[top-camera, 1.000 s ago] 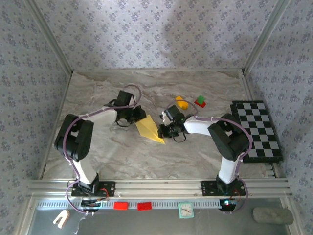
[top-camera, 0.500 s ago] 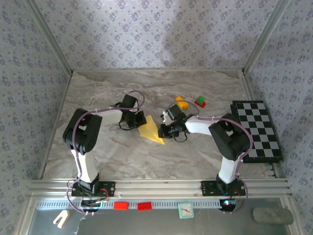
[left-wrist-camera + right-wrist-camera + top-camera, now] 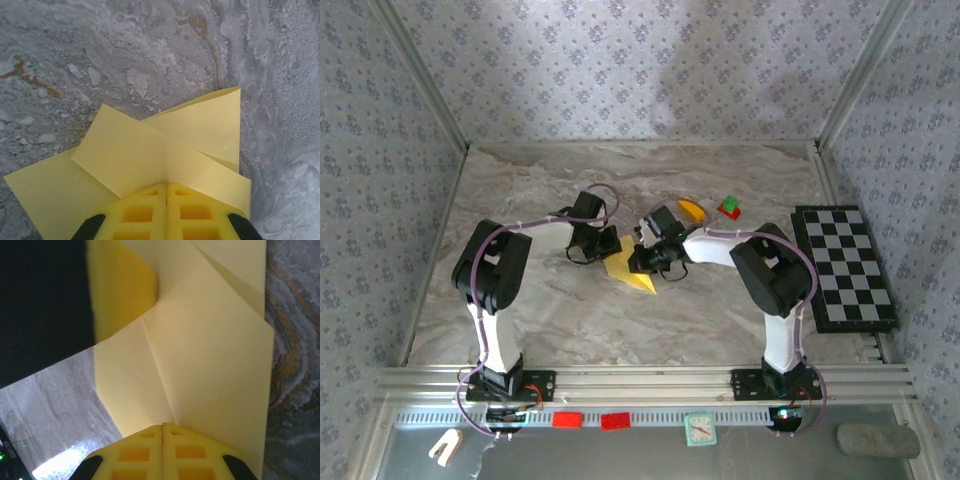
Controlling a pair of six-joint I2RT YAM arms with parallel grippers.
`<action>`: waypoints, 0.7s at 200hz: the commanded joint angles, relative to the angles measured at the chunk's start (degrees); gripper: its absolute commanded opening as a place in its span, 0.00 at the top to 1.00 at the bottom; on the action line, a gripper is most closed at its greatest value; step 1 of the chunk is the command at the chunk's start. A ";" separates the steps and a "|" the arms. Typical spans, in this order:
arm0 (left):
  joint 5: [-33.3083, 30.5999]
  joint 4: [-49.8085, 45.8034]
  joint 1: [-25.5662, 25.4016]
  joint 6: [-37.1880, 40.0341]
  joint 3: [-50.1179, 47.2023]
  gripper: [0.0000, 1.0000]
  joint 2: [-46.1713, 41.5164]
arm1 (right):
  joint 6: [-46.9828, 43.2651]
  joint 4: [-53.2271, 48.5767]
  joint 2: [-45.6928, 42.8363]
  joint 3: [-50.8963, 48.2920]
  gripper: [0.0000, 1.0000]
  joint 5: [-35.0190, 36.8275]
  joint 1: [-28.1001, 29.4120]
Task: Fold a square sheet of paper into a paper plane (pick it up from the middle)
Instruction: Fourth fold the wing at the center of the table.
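Observation:
The square sheet of paper [image 3: 632,275] lies mid-table, folded into a yellow pointed shape with its tip toward the near edge. My left gripper [image 3: 608,244] stands at its far left end. In the left wrist view its yellow fingertips [image 3: 166,186] are pressed together where the crease of the paper [image 3: 150,150] runs between them. My right gripper [image 3: 640,262] meets the paper from the right. In the right wrist view it [image 3: 162,426] is shut on the centre crease of the paper [image 3: 215,355], and a left finger [image 3: 122,290] touches the sheet's far end.
A black-and-white checkered board [image 3: 845,265] lies at the right edge. An orange-yellow block [image 3: 692,210] and a red-and-green block [image 3: 729,207] sit behind the right arm. Patterned walls close the table on three sides.
The left gripper has come down onto the paper's far end and closed. The right gripper has moved left, and the paper has stayed in place.

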 commanded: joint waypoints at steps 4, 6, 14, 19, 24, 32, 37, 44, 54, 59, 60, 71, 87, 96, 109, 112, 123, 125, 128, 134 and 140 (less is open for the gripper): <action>-2.71 -4.62 -0.59 1.20 -0.71 0.96 2.56 | 1.80 -0.81 1.61 2.14 1.00 0.30 0.26; -2.82 -4.62 -0.59 1.22 -0.75 0.96 2.52 | 1.89 -0.73 1.70 2.09 1.00 0.34 0.27; -2.80 -4.62 -0.58 1.30 -0.88 0.96 2.48 | 2.36 -0.18 1.93 2.00 1.00 0.54 0.11; -2.87 -4.62 -0.59 1.31 -1.05 0.97 2.41 | 2.64 0.33 2.05 1.88 1.00 0.33 0.01; -2.89 -4.62 -0.55 1.31 -1.10 0.96 2.41 | 2.87 1.00 2.13 1.79 1.00 0.03 -0.10; -2.89 -4.49 -0.59 1.43 -1.32 0.96 2.39 | 2.91 2.06 2.08 1.34 1.00 -0.27 -0.36; -2.89 -4.45 -0.58 1.42 -1.50 0.97 2.29 | 2.96 2.63 2.08 1.14 1.00 -0.54 -0.40; -2.96 -4.45 -0.59 1.37 -1.63 0.96 2.15 | 4.09 3.17 2.00 1.00 1.00 -0.86 -0.47; -2.95 -4.40 -0.59 1.49 -1.83 0.97 2.05 | 4.34 3.47 1.81 1.06 1.00 -0.95 -0.62; -2.89 -4.36 -0.59 1.51 -1.85 0.97 2.05 | 4.37 3.52 1.81 1.12 1.00 -0.89 -0.58; -2.89 -4.36 -0.59 1.53 -1.90 0.97 2.04 | 4.38 3.55 1.81 1.10 1.00 -0.93 -0.56; -2.90 -4.24 -0.55 1.56 -2.05 0.97 2.03 | 4.30 3.51 1.95 1.53 1.00 -1.14 -0.72; -2.88 -4.15 -0.59 1.64 -2.12 0.97 1.99 | 4.16 3.27 2.45 2.17 1.00 -1.14 -0.66; -2.89 -4.08 -0.58 1.63 -2.12 0.97 2.04 | 3.95 2.73 3.08 2.83 1.00 -1.00 -0.78; -2.89 -4.05 -0.59 1.66 -2.16 0.97 2.10 | 3.85 2.43 3.95 3.01 1.00 -0.90 -0.81; -2.89 -4.09 -0.59 1.69 -2.23 0.96 2.12 | 3.86 2.33 4.19 3.00 1.00 -0.84 -0.82; -3.11 -4.17 -0.59 1.68 -2.29 0.97 2.13 | 3.86 2.02 4.73 3.01 1.00 -0.80 -0.74; -3.10 -4.14 -0.57 1.65 -2.31 0.97 2.13 | 3.85 2.05 4.85 3.01 1.00 -0.80 -0.80; -3.10 -4.18 -0.59 1.64 -2.36 0.97 2.08 | 3.88 1.97 4.95 2.95 1.00 -0.74 -0.82; -3.29 -4.24 -0.59 1.61 -2.43 0.97 2.10 | 3.86 1.68 5.06 3.01 1.00 -0.67 -0.80; -3.52 -4.30 -0.59 1.63 -2.44 0.97 2.20 | 3.92 1.40 5.15 2.81 0.99 -0.55 -0.80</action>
